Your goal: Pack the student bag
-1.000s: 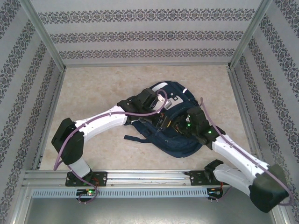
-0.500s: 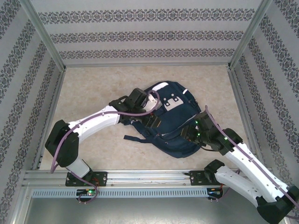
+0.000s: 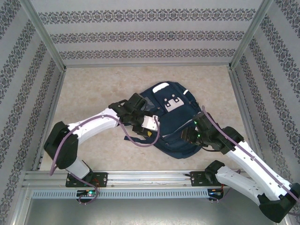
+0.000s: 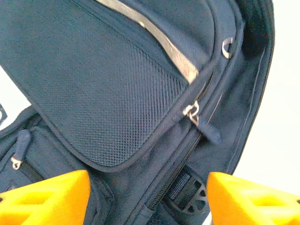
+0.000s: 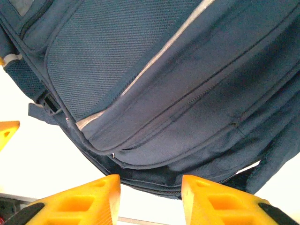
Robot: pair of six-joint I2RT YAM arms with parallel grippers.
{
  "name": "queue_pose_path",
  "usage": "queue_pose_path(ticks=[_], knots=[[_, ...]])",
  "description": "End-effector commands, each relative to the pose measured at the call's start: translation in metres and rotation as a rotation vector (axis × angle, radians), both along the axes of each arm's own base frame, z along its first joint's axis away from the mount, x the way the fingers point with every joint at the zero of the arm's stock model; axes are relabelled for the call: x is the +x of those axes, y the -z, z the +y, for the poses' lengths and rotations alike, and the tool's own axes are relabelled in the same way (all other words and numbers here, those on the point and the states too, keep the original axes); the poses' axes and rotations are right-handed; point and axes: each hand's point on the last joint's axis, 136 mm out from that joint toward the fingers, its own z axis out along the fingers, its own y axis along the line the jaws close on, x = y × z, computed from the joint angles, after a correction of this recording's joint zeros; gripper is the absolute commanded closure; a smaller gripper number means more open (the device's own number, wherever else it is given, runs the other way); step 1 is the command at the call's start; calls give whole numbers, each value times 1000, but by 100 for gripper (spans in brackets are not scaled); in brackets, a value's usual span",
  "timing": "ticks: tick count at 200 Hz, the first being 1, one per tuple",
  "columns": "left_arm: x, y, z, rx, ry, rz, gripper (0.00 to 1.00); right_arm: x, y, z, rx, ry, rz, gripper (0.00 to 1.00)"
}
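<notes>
Zipper pull (image 4: pixel 191 111), left wrist view — left gripper (image 4: pixel 148 190) wide, right gripper (image 5: pixel 150 187) narrower, both empty.

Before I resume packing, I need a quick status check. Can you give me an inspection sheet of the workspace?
Surface: beige tabletop, no damage seen.
Job's things: student bag lying mid-table, front pockets up.
Clutter: nothing seen.
Hands: left hand open, over the bag's mesh pocket; right hand open at the bag's near edge.
Cables: purple cable loops off the left wrist beside the bag; another runs along the right arm.
Surroundings: patterned walls, aluminium frame.
</notes>
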Motion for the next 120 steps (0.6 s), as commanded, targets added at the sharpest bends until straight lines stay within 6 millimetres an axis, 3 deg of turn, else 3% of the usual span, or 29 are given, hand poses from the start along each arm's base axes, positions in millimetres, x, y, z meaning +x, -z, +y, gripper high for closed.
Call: queue_pose_path(ticks=[1, 41, 60, 120], knots=[[9, 11, -5, 65, 112, -107, 36, -3, 3, 1, 29, 9, -16, 61], [30, 14, -32, 39, 46, -204, 43, -8, 9, 3, 53, -3, -5, 61], [28, 17, -38, 56, 48, -163, 49, -11, 12, 4, 58, -10, 4, 61], [14, 71, -24, 218, 142, -82, 54, -13, 15, 3, 66, -15, -9, 59]])
